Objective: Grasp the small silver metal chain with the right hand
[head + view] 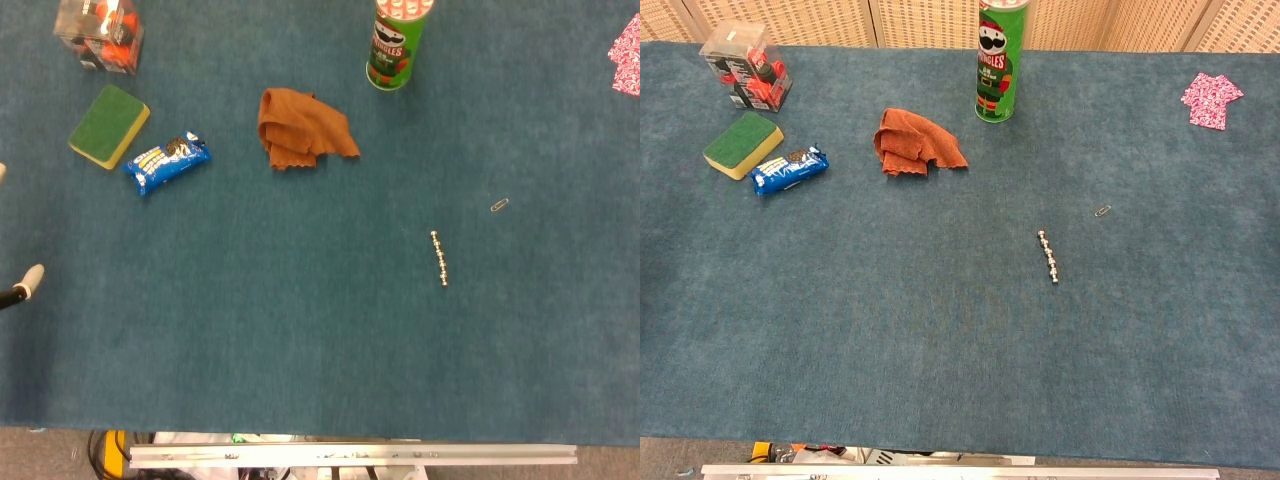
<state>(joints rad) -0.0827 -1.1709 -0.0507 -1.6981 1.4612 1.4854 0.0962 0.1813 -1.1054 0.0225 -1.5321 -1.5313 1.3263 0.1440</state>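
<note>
The small silver metal chain (439,258) lies stretched out in a short, nearly straight line on the blue cloth, right of the middle; the chest view shows the chain (1048,256) too. Nothing touches it. Of my left hand (22,286) only a pale fingertip pokes in at the left edge of the head view, far from the chain. How its fingers stand is hidden. My right hand appears in neither view.
A paper clip (500,205) lies up and right of the chain. Further back are a green Pringles can (397,45), a crumpled orange cloth (300,128), a blue snack packet (167,163), a green sponge (109,125), a clear box (98,30) and a pink cloth (1211,100).
</note>
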